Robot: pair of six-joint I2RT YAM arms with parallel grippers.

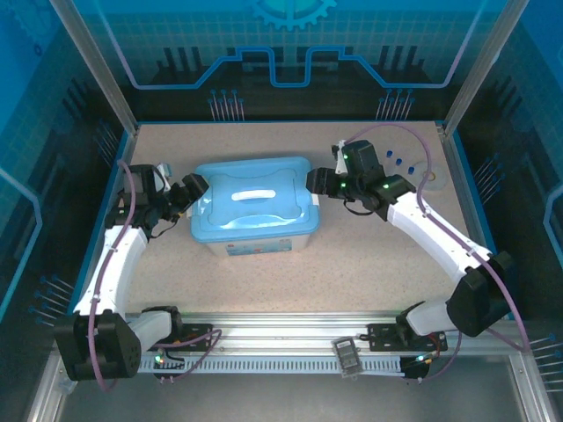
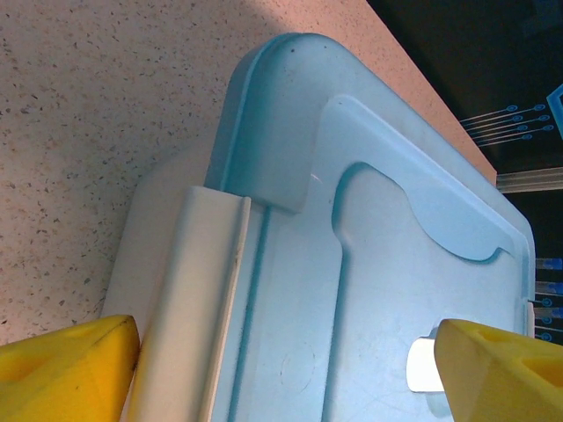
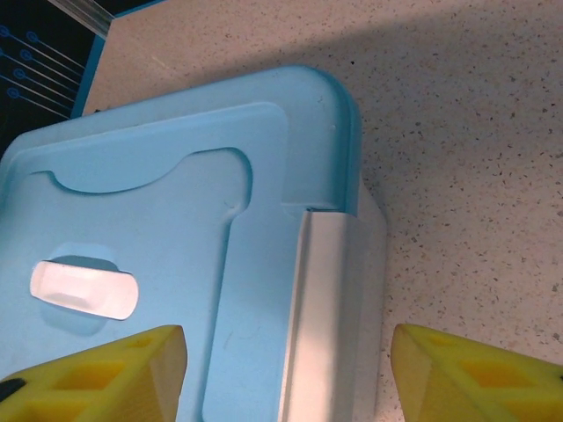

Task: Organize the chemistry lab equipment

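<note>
A box with a light-blue lid (image 1: 253, 200) stands mid-table, its lid on. My left gripper (image 1: 188, 195) is at the box's left end, open. In the left wrist view its yellow fingers (image 2: 79, 365) straddle the white side latch (image 2: 189, 299) and part of the lid (image 2: 352, 264). My right gripper (image 1: 315, 181) is at the box's right end, open. Its jaws stand either side of the other white latch (image 3: 325, 308), with a gap on each side and the outer finger (image 3: 475, 374) over the table. Blue-capped tubes (image 1: 403, 163) and a clear round dish (image 1: 437, 181) lie at the back right.
The lid has a white handle (image 3: 84, 288) in its middle. A pale ridged strip (image 1: 347, 357) lies on the front rail. Blue walls and metal posts ring the speckled table (image 1: 352, 264). Bare table lies in front of the box.
</note>
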